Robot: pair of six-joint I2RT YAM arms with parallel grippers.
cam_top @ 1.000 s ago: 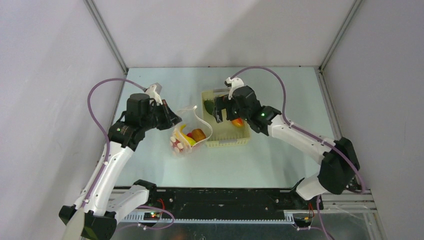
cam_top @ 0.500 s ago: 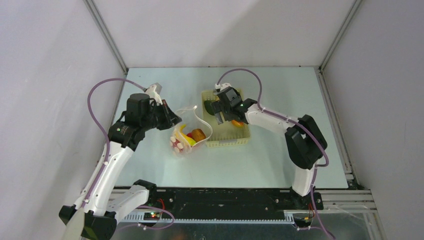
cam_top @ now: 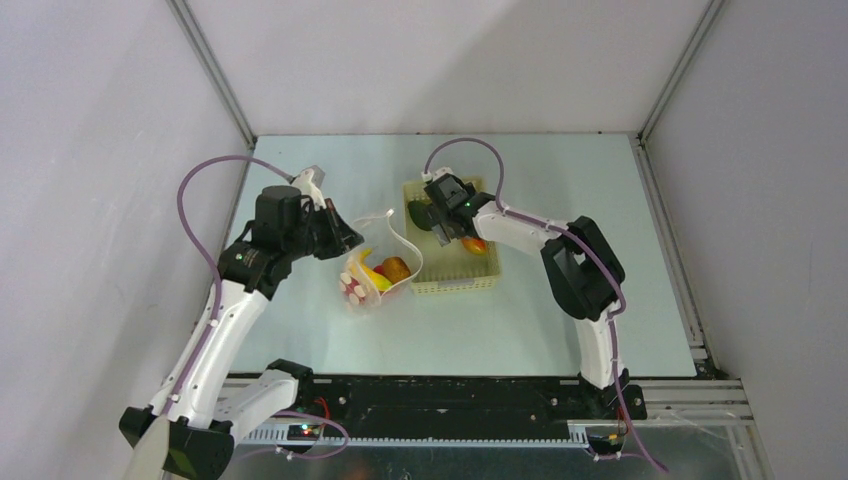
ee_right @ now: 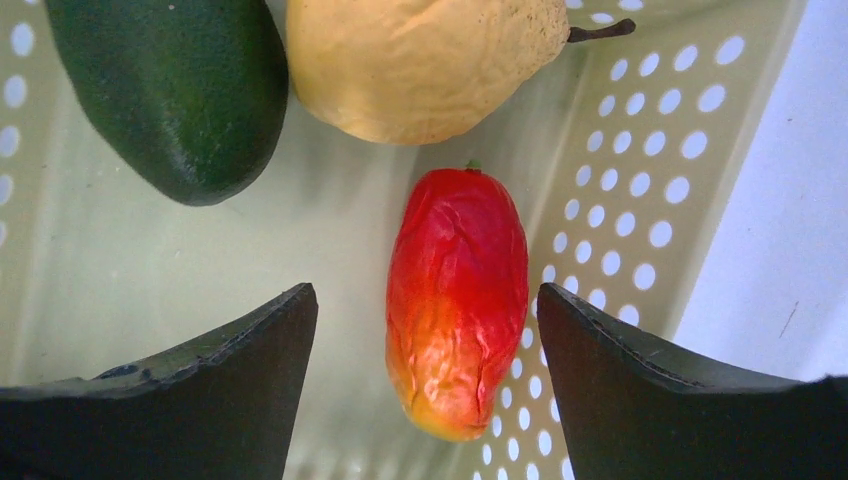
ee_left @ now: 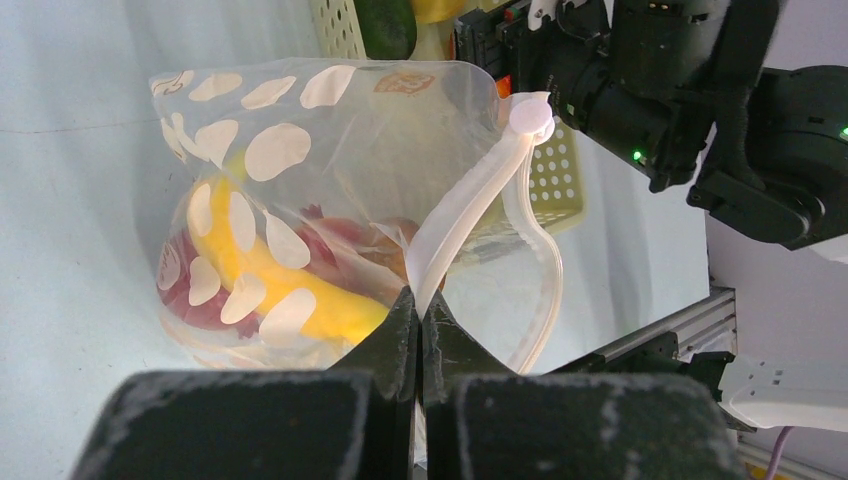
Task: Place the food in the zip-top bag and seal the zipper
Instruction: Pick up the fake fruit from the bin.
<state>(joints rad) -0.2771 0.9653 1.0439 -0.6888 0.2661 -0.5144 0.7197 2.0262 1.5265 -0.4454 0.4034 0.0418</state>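
The left gripper [ee_left: 418, 320] is pinched tight on the zipper [ee_left: 470, 200], holding that white strip up so the bag [ee_left: 330, 130] hangs open toward the basket. The bag rests on the table [cam_top: 520, 320] left of its middle, about midway between the far edge and the near one. Inside it lie the banana [ee_left: 260, 290], red fruits [ee_left: 330, 235] behind the banana, and an orange piece [cam_top: 397, 268] on the side next to the basket.

Just right of the bag, touching or nearly touching it, sits the basket [cam_top: 455, 285], about midway across the table toward the far edge. The right gripper [ee_right: 422, 300] reaches down into it with jaws spread wide, gripping nothing. A red piece [ee_right: 457, 300] fading to orange at one end lies between the two fingers, with a gap on each side, close to a perforated wall. The green piece [ee_right: 170, 90] sits in the basket's far left corner, and a yellow piece [ee_right: 420, 60] with a short stem lies just beside it.
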